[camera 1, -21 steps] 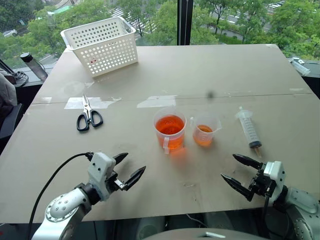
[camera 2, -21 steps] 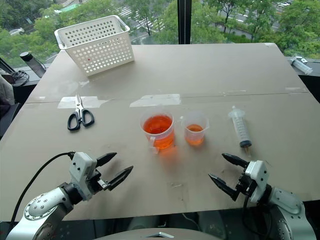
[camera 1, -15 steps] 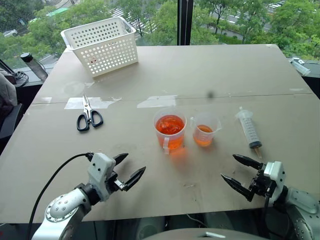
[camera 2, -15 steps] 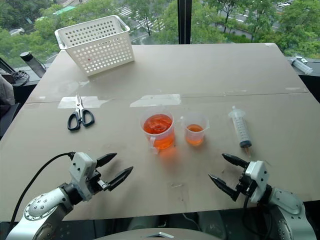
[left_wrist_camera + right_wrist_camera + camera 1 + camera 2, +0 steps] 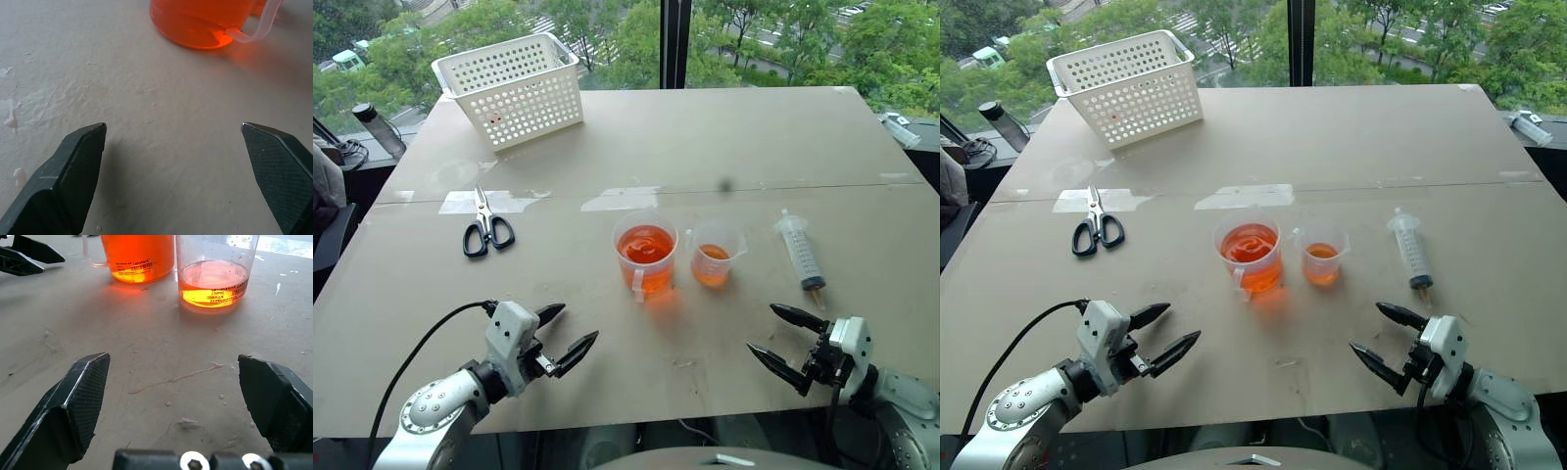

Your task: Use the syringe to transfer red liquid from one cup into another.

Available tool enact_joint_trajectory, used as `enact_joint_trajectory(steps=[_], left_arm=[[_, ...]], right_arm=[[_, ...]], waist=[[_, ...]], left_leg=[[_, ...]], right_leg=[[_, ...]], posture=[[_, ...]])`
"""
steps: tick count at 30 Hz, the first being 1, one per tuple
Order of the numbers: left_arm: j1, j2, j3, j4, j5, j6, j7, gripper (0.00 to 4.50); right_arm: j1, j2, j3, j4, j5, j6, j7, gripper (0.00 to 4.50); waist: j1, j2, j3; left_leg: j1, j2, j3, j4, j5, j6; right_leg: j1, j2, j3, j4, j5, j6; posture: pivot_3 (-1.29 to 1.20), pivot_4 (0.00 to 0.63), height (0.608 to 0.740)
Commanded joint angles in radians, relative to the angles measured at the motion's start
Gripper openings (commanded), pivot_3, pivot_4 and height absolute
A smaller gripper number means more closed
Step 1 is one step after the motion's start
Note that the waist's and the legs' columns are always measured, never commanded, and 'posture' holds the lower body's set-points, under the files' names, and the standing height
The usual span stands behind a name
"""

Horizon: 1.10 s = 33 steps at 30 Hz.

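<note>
Beyond the far edge of the table a window looks out on green treetops. Near the middle of the surface stands the larger handled beaker, well filled with red liquid, and just beside it on the right the smaller beaker, holding a shallow layer of the same liquid. The syringe lies flat toward the right edge, apart from both beakers, its narrow tip pointing at the near edge. Black-handled scissors lie toward the left edge, and a white perforated basket sits at the far left corner. Both grippers hover over the near edge: the left gripper with fingers spread wide and grasping nothing, the right gripper likewise released and empty, just short of the syringe's tip.
</note>
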<state>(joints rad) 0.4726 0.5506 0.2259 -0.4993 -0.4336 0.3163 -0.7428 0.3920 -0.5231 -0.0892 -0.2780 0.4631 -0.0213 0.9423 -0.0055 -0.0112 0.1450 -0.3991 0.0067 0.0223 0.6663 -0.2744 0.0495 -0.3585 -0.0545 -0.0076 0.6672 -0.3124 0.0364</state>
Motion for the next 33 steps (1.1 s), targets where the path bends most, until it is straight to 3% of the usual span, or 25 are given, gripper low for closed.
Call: enact_joint_trajectory(steps=[1,7,13,16,22,25,28,33], left_arm=[[0.002,0.011,0.024,-0.018,-0.014,-0.021,-0.013,4.5],[-0.016,0.112,0.08,-0.113,-0.104,0.039,-0.087,4.5],[-0.294,0.316,0.19,-0.186,-0.395,0.247,-0.095,4.5],[-0.454,0.395,0.184,-0.192,-0.507,0.328,-0.074,4.5],[-0.7,0.485,0.103,-0.183,-0.637,0.439,-0.061,4.5],[-0.787,0.509,0.086,-0.171,-0.675,0.486,-0.023,4.5],[-0.866,0.516,0.064,-0.166,-0.698,0.51,-0.002,4.5],[-0.954,0.499,0.009,-0.147,-0.678,0.52,0.009,4.5]], right_arm=[[0.005,-0.031,-0.015,-0.081,0.056,0.046,0.02,4.46],[-0.056,-0.11,-0.078,-0.221,0.182,0.208,-0.027,4.46],[-0.233,-0.284,-0.283,-0.218,0.369,0.451,-0.12,4.46],[-0.338,-0.376,-0.315,-0.181,0.39,0.597,-0.201,4.46],[-0.652,-0.525,-0.152,-0.067,0.356,0.971,-0.345,4.46],[-0.907,-0.522,-0.059,0.06,0.38,1.361,-0.452,4.46],[-1.11,-0.468,-0.007,0.139,0.388,1.578,-0.482,4.46],[-1.309,-0.427,0.197,0.299,0.394,1.636,-0.537,4.46]], waist=[[0.0,0.0,0.0],[0.0,0.0,0.0],[0.013,0.0,0.0],[0.017,0.0,0.0],[0.005,0.001,0.002],[-0.005,0.001,0.003],[-0.007,-0.001,0.005],[-0.006,-0.001,0.005]], left_leg=[[0.0,0.0,0.0,0.0,0.0,0.0],[0.0,0.0,0.0,0.0,0.0,0.0],[0.0,0.0,-0.001,0.002,0.0,0.0],[0.0,0.0,0.0,0.002,0.002,-0.003],[-0.002,0.0,0.0,0.002,0.003,-0.004],[-0.003,0.0,0.0,0.002,0.003,-0.004],[-0.004,0.0,0.001,0.002,0.003,-0.004],[-0.014,0.0,0.0,0.003,0.003,-0.004]], right_leg=[[0.0,0.0,0.0,0.0,0.0,0.0],[0.0,0.0,0.0,0.0,0.0,0.0],[0.0,0.0,-0.001,0.002,0.0,0.0],[0.002,0.001,-0.001,0.001,0.0,0.0],[0.0,0.003,0.0,0.0,0.0,0.001],[0.0,0.003,0.0,0.001,0.0,0.001],[-0.002,0.004,0.0,0.001,0.0,0.0],[-0.011,0.004,0.0,0.001,0.0,0.001]], posture=[[0.0,0.15,0.74],[0.0,0.15,0.74],[0.0,0.15,0.74],[0.0,0.15,0.74],[0.0,0.15,0.74],[0.0,0.15,0.74],[0.0,0.15,0.74],[0.0,0.15,0.74]])
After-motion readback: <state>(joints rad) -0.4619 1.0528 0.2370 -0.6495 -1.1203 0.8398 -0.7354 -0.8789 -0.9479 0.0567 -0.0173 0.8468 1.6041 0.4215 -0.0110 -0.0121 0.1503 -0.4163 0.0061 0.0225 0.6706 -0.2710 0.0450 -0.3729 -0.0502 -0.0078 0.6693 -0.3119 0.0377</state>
